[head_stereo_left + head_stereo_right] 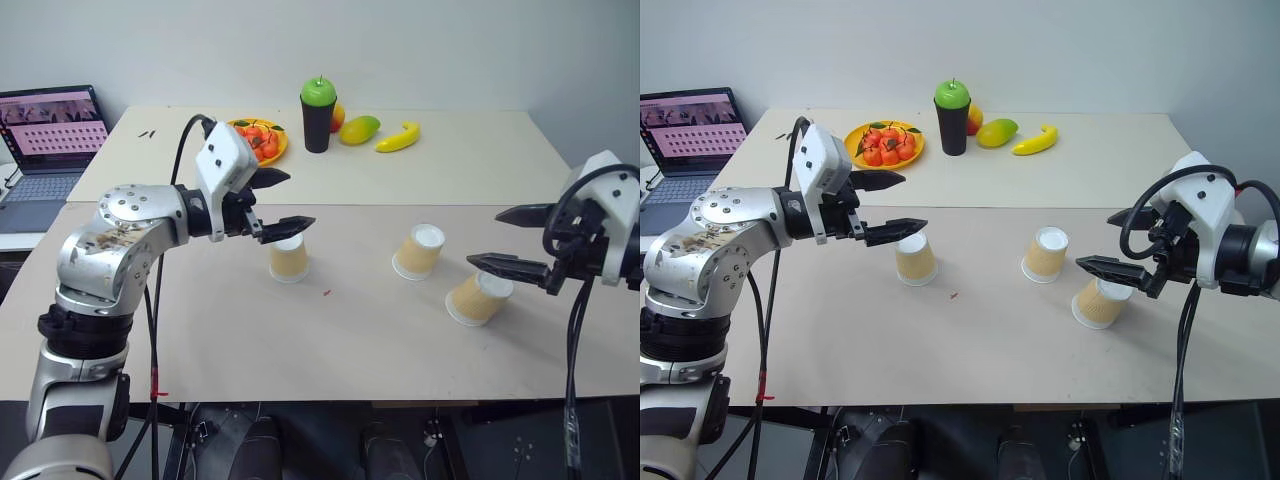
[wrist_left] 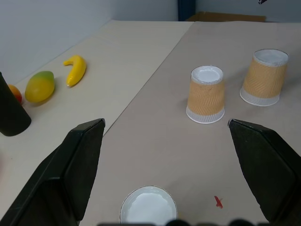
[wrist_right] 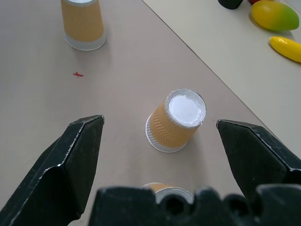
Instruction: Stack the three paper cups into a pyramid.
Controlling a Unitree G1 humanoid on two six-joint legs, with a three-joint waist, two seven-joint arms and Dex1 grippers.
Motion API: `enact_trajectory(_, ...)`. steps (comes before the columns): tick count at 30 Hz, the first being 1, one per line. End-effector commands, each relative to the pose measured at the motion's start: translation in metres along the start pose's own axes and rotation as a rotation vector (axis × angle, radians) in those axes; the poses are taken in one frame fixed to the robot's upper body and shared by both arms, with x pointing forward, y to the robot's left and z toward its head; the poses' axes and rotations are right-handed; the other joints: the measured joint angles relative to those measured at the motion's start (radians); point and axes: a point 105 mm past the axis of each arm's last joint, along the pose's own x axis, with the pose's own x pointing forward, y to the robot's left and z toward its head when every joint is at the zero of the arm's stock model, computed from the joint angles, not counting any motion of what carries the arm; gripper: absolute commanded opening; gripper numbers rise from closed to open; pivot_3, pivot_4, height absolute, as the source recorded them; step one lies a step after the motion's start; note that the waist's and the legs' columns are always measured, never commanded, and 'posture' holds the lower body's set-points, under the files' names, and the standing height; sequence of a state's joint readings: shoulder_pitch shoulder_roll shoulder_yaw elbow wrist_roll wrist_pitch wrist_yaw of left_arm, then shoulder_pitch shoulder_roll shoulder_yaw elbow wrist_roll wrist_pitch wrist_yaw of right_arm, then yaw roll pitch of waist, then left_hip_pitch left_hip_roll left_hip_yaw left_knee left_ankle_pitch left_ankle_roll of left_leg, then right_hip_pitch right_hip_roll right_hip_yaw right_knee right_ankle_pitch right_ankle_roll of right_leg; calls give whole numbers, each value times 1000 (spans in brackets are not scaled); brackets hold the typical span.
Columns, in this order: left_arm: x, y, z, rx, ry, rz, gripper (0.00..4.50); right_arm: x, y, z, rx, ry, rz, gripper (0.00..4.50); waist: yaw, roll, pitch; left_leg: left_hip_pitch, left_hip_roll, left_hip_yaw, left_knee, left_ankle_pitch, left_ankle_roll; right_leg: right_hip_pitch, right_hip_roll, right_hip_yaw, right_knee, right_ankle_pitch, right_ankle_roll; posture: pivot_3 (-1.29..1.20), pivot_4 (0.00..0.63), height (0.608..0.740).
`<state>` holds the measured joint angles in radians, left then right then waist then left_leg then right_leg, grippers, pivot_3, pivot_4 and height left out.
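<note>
Tan paper cups are standing apart on the beige table, all three upside down with white bottoms up, and no cup is sitting on another one. The left cup is standing toward the table's left half, the middle cup is near the centre, and the right cup is standing upright, closer to the front edge and toward the right side. The left gripper is hovering just above the left cup with its black fingers spread wide, grasping nothing. The right gripper is hanging over the right cup, also with fingers wide apart and empty. Along the far edge of the table a black cup with a green apple on top is standing, beside an orange plate of small red fruits, a mango and a banana. A laptop is sitting open past the table's left edge.
</note>
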<state>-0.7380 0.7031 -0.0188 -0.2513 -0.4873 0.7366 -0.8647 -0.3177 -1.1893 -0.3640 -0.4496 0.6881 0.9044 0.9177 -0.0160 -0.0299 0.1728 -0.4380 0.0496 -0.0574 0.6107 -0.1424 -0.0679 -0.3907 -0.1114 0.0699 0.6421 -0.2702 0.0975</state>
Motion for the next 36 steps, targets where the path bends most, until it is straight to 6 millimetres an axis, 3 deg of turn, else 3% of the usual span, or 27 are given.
enact_trajectory(1, -2, 2, 15, 37, -59, 14, 4482, -7, -2, 11, -53, -25, -35, 4500, 0, 0, 0, 0, 0, 0, 0, 0, 0, 0, 0, 0, 0, 0, 0, 0, 150, 735)
enact_trajectory(7, 3, 6, 19, -17, -90, -2, 4482, -7, 0, 14, -47, -34, -78, 4500, 1, 0, 0, 0, 0, 0, 0, 0, 0, 0, 0, 0, 0, 0, 0, 0, 150, 735)
enact_trajectory(11, 7, 9, 11, -44, -65, 2, 4482, -16, -13, 5, -46, 14, -176, 4500, 1, 0, 0, 0, 0, 0, 0, 0, 0, 0, 0, 0, 0, 0, 0, 0, 150, 735)
enact_trajectory(15, 12, 3, 12, -66, -76, -29, 4482, -28, -25, -13, -19, 69, -250, 4500, 4, 0, 0, 0, 0, 0, 0, 0, 0, 0, 0, 0, 0, 0, 0, 0, 150, 735)
enact_trajectory(16, 14, 1, 14, -74, -86, -40, 4482, -30, -27, -27, -2, 101, -261, 4500, 3, 0, 0, 0, 0, 0, 0, 0, 0, 0, 0, 0, 0, 0, 0, 0, 150, 735)
enact_trajectory(19, 17, -3, 16, -87, -95, -55, 4482, -34, -25, -53, 62, 136, -272, 4500, 4, 0, 0, 0, 0, -1, 0, 0, 0, 1, 0, 0, -1, 0, 0, 0, 150, 735)
enact_trajectory(21, 17, -4, 15, -87, -92, -57, 4482, -35, -23, -58, 80, 130, -264, 4500, 3, 0, 0, 0, 0, -1, 1, 0, 0, 1, 0, 0, -1, 0, 0, 0, 150, 735)
enact_trajectory(27, 17, -4, 12, -89, -68, -45, 4482, -29, -3, -80, 227, 72, -218, 4500, -4, 0, 0, 0, -1, -1, 1, 0, 0, 2, 1, 0, 0, 0, 1, 0, 150, 735)
enact_trajectory(36, 14, -6, 21, -88, -84, -65, 4482, -11, -3, -94, 265, 58, -226, 4500, -2, 0, 0, 0, -1, -2, 1, 0, 0, 2, 1, 0, 0, -1, 2, 0, 150, 735)
